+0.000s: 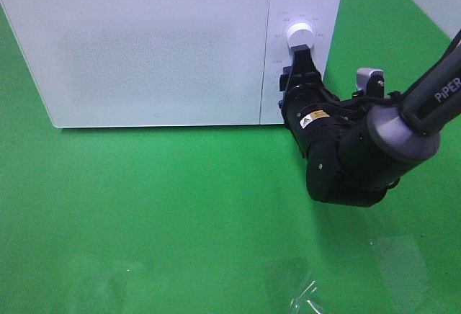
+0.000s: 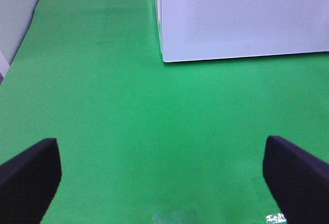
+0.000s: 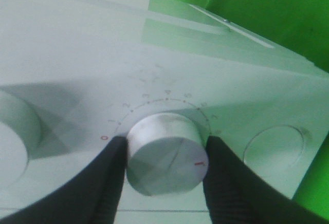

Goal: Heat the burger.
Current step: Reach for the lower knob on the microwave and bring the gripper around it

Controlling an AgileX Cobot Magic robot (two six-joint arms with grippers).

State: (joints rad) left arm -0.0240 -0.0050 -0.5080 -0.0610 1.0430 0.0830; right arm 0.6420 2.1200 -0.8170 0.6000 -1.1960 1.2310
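Note:
The burger shows in no view. The white microwave (image 1: 155, 55) stands at the back of the green table with its door shut. My right gripper (image 1: 301, 60) reaches its control panel just below the upper white knob (image 1: 300, 35). In the right wrist view the right gripper (image 3: 164, 147) is shut on the lower round knob (image 3: 164, 154), one finger on each side, inside a numbered dial scale. The knob's red mark (image 3: 199, 163) sits beside one finger. My left gripper (image 2: 164, 183) hangs open and holds nothing over bare green table near the microwave's front corner (image 2: 164, 58).
The other knob (image 3: 13, 131) and a round recessed button (image 3: 275, 149) flank the gripped knob. A crumpled piece of clear plastic film (image 1: 306, 292) lies on the green cloth near the front edge. A pale wall edge (image 2: 15, 13) borders the table on the left.

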